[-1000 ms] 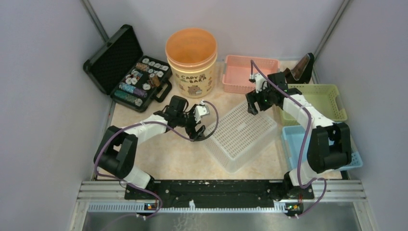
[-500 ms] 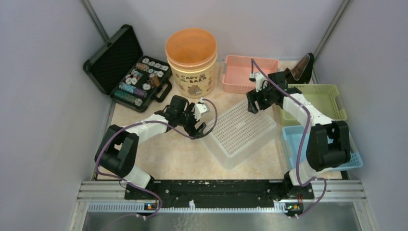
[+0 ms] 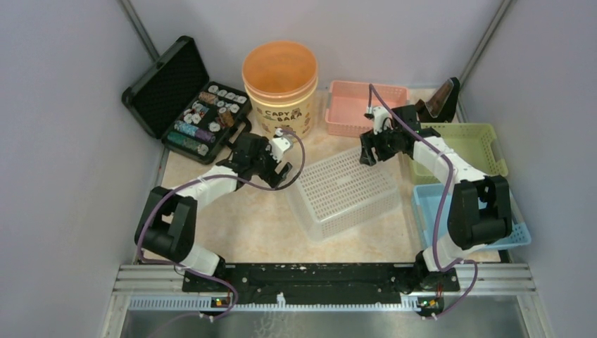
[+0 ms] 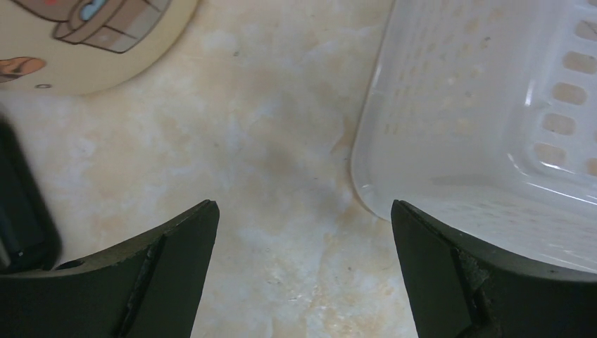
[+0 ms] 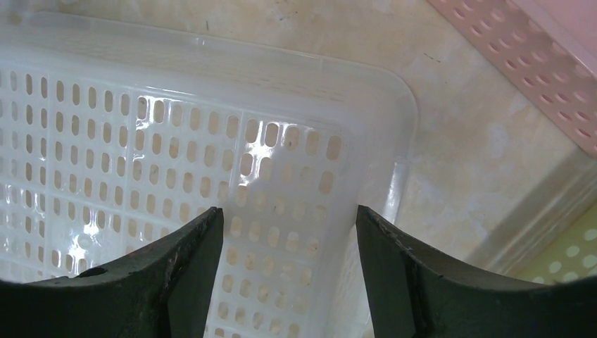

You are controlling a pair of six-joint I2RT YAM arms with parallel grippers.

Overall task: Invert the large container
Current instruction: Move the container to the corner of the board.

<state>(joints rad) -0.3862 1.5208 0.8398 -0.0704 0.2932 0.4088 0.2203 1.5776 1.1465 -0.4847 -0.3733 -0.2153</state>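
Observation:
The large white perforated container point(image 3: 345, 190) lies flat mid-table with a broad holed face up. My left gripper point(image 3: 284, 165) is open and empty just left of its left corner. In the left wrist view the container's rounded corner point(image 4: 493, 127) is beside the right finger, with bare table between the jaws point(image 4: 303, 239). My right gripper point(image 3: 371, 153) is open over the container's far right corner. In the right wrist view the holed wall point(image 5: 176, 141) runs between the open jaws point(image 5: 288, 232), which are not clamped on it.
An orange-lidded cream bucket point(image 3: 281, 91) stands behind the left gripper and shows in the left wrist view point(image 4: 84, 35). An open black case of chips point(image 3: 190, 105) is back left. Pink point(image 3: 352, 105), green point(image 3: 464, 148) and blue point(image 3: 429, 211) baskets line the back and right.
The container slid left and back and turned a little on the table. My left gripper moved back and left, off its edge. My right gripper barely shifted.

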